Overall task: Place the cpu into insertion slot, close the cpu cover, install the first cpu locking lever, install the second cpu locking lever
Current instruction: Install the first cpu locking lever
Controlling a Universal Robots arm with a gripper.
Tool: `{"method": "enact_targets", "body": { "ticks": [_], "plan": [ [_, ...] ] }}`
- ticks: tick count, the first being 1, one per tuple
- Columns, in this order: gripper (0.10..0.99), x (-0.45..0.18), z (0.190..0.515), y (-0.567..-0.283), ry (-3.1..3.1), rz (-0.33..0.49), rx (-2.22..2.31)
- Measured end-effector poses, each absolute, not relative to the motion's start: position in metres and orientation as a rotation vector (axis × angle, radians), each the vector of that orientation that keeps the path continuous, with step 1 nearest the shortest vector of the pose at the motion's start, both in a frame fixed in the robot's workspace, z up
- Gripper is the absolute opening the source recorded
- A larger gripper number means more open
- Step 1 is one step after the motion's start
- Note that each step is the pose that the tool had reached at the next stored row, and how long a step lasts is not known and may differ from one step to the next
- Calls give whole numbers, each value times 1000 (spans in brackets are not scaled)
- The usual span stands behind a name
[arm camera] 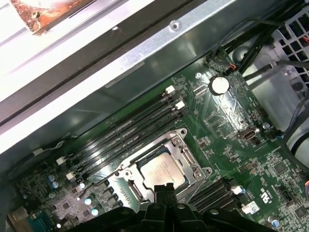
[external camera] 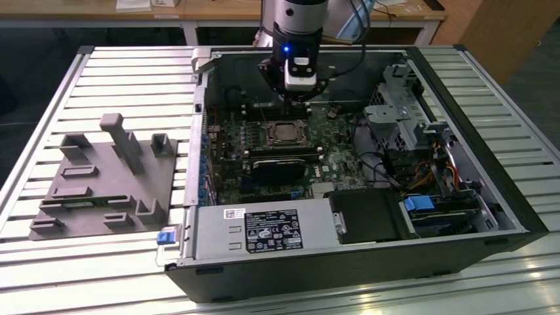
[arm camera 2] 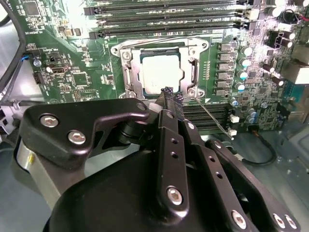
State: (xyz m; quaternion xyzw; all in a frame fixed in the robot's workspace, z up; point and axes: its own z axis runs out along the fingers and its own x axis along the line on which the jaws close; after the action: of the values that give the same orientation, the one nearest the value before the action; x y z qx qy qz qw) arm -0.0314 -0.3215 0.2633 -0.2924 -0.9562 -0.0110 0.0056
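Observation:
The cpu (arm camera 2: 161, 72) lies flat in the insertion slot (arm camera 2: 193, 48) on the green motherboard, its pale metal top showing through the window of the cpu cover (arm camera 2: 126, 72), which is folded down over it. My gripper (arm camera 2: 170, 95) hangs just above the socket's edge, shut, with nothing between its black fingers (arm camera 2: 166, 113). A thin wire locking lever (arm camera 2: 212, 118) slants away from the socket corner beside the fingertips. In the first wrist view the gripper (arm camera: 165, 189) overlaps the cpu (arm camera: 161, 171). In the exterior view the gripper (external camera: 298, 100) is above the cpu (external camera: 282, 134).
Memory slots (arm camera 2: 169, 19) run along both sides of the socket, and a black block (external camera: 280, 167) lies beside one row. The case wall (arm camera: 145, 63) is close behind. A drive cage (external camera: 402, 118) and cables are at the exterior view's right, a grey fixture (external camera: 105, 177) at its left.

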Motion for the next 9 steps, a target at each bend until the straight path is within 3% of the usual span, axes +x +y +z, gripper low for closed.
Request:
{"method": "enact_targets", "body": {
  "ticks": [9],
  "plan": [
    [106,-31,263,-322,-3015,-34,-840]
  ]
}}
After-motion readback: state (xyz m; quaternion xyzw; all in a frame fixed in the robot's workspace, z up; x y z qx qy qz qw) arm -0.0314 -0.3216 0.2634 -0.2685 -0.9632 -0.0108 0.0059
